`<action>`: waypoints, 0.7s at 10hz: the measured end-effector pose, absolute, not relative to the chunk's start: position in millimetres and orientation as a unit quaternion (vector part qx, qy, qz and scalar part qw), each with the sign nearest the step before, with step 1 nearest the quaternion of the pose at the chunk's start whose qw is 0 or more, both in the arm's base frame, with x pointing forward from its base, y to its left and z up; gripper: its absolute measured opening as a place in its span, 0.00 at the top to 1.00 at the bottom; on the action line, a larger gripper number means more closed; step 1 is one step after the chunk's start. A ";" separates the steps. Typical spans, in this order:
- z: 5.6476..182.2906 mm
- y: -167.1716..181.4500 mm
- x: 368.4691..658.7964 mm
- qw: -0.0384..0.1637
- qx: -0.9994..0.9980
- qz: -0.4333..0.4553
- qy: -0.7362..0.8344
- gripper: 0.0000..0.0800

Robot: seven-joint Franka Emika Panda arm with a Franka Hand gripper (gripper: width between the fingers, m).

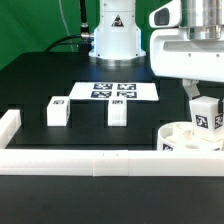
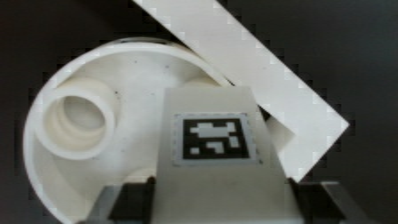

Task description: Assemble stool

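The round white seat (image 1: 190,137) lies at the exterior view's right, by the front rail. My gripper (image 1: 203,100) is shut on a white block leg (image 1: 207,113) with a black-and-white tag and holds it with its lower end in a socket of the seat. In the wrist view the leg (image 2: 217,135) stands between my dark fingers (image 2: 135,200), in the seat (image 2: 98,110) and beside another round socket (image 2: 75,112). Two more tagged legs (image 1: 57,110) (image 1: 118,110) stand on the black table at the exterior view's left and middle.
The marker board (image 1: 115,92) lies flat behind the two loose legs. A long white border rail (image 1: 100,160) runs along the front, with a corner piece (image 1: 10,125) at the exterior view's left. The arm's white base (image 1: 113,35) stands at the back. A rail (image 2: 249,60) crosses the wrist view.
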State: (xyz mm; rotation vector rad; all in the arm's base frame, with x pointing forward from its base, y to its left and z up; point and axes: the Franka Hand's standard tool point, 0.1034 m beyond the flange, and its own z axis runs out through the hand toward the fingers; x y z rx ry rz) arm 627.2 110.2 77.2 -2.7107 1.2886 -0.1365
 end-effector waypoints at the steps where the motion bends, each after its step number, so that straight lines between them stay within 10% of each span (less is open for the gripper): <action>1: 77.1 109.8 627.2 0.072 -0.884 -0.042 0.460 0.58; 7: 75.3 113.0 626.2 0.116 -0.709 0.002 0.696 0.58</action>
